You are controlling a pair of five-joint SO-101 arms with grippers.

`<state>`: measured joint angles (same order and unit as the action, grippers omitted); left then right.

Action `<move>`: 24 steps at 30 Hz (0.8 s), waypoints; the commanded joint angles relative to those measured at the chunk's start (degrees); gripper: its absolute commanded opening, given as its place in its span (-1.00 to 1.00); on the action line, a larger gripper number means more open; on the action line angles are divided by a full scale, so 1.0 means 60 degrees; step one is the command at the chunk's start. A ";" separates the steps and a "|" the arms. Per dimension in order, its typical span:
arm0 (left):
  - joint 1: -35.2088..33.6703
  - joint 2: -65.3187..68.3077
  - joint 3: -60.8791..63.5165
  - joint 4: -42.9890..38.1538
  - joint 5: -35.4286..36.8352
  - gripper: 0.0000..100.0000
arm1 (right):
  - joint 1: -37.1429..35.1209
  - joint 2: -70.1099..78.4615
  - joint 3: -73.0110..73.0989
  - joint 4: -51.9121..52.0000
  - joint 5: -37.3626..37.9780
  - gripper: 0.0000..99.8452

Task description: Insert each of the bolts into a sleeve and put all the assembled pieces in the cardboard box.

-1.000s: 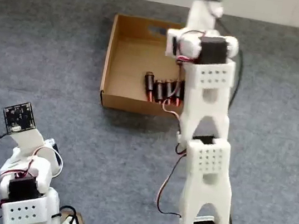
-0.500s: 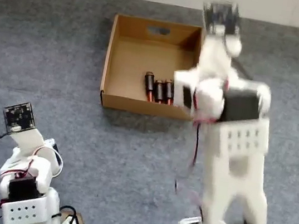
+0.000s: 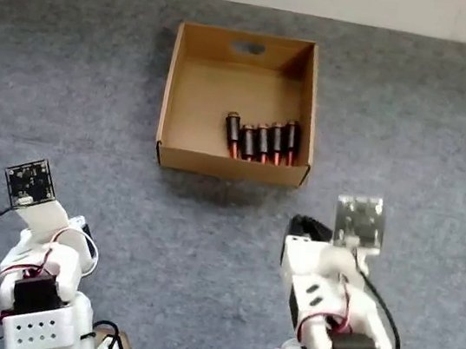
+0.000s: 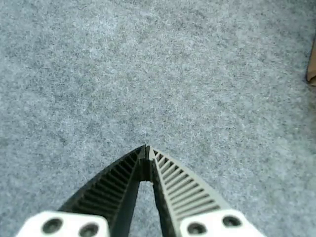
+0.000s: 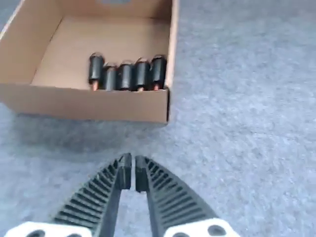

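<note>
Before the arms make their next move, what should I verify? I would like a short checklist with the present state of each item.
1. Assembled pieces inside the cardboard box: ok, five lie in a row by its near wall.
2. Each piece fully seated: cannot tell.
3. Left gripper free: ok, shut on nothing above the grey carpet.
4. Right gripper free: ok, shut on nothing, outside the box.
5. Box upright, top open: ok.

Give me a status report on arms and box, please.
Left gripper, right gripper: jaws shut, empty. Five assembled pieces lined up in cardboard box. No obstruction.
</note>
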<state>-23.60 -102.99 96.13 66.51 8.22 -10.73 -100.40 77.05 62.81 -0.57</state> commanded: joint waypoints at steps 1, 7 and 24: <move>-0.0125 0.0022 0.0095 -0.0088 -0.0015 -0.99 | 0.0125 -0.0828 0.1033 -0.0212 0.0059 -0.99; 0.0037 0.0007 -0.0344 0.1070 -0.0029 -0.99 | 0.0139 -0.0725 0.1751 -0.0154 0.0044 -0.99; 0.1795 0.0022 0.0183 0.1377 -0.0015 -0.98 | 0.0256 -0.0784 0.4447 0.1253 0.0103 -0.98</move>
<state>-13.67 -103.08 96.13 75.91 8.04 -9.67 -104.70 95.69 66.51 -0.40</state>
